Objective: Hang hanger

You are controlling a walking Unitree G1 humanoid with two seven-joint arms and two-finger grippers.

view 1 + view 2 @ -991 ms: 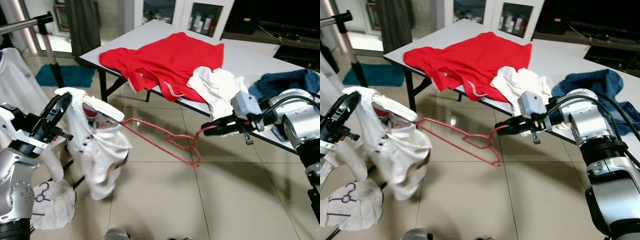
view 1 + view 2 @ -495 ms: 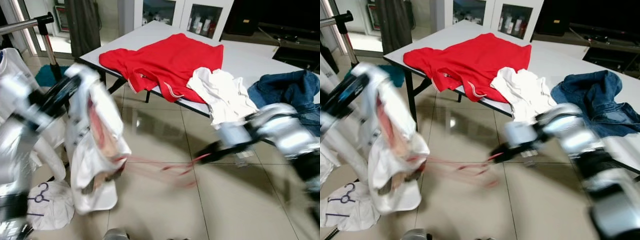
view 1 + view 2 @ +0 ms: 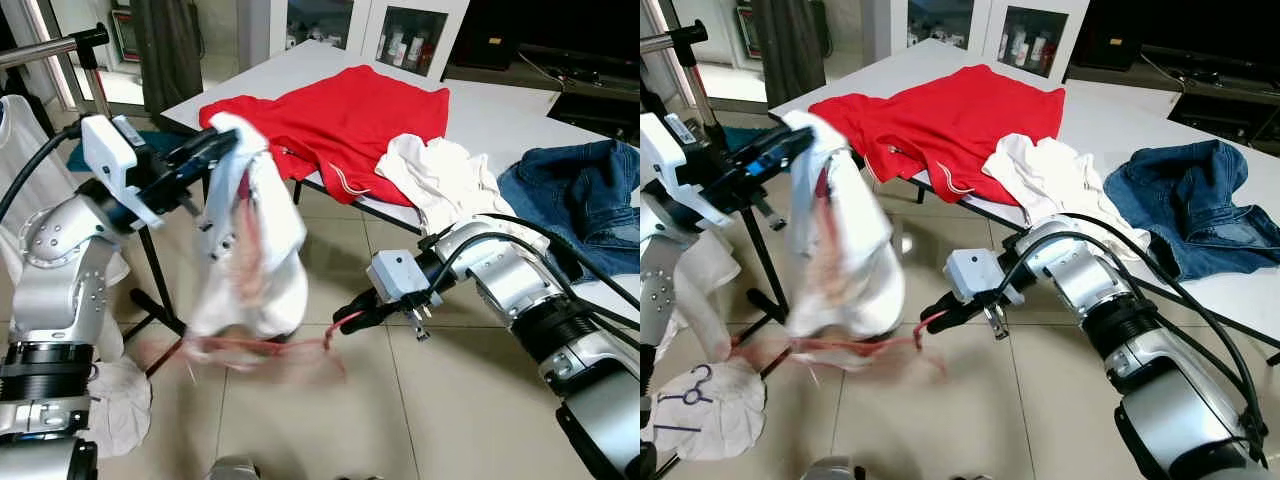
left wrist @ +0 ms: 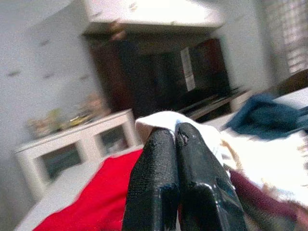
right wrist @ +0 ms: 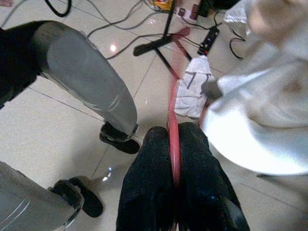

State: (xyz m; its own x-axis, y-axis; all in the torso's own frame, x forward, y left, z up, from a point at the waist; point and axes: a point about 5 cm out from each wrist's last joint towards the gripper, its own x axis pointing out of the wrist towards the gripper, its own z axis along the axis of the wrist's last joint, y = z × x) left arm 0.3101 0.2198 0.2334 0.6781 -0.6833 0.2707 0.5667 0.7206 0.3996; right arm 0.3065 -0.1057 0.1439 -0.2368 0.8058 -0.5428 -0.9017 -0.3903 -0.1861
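Observation:
A white garment [image 3: 252, 250] hangs from my left gripper [image 3: 215, 147], which is shut on its top edge at about the height of the table. In the left wrist view the fingers [image 4: 159, 168] are pressed together on white cloth [image 4: 166, 120]. A red wire hanger [image 3: 250, 347] lies blurred and roughly level under the garment's hem, low above the floor. My right gripper [image 3: 347, 312] is shut on its hook end, to the right of the garment. The right wrist view has the red wire [image 5: 172, 120] pinched between the fingers [image 5: 149, 183].
A clothes rack's bar [image 3: 45, 49] and upright [image 3: 150, 265] stand at left, with a white shirt [image 3: 22, 135] on it and another white garment [image 3: 115, 410] on the floor. The table [image 3: 500, 110] behind holds a red shirt [image 3: 335, 115], white cloth [image 3: 440, 180] and jeans [image 3: 585, 190].
My left arm has swung the white garment up and to the right. My right gripper has dropped and moved left with the hanger, which now sits low under the garment.

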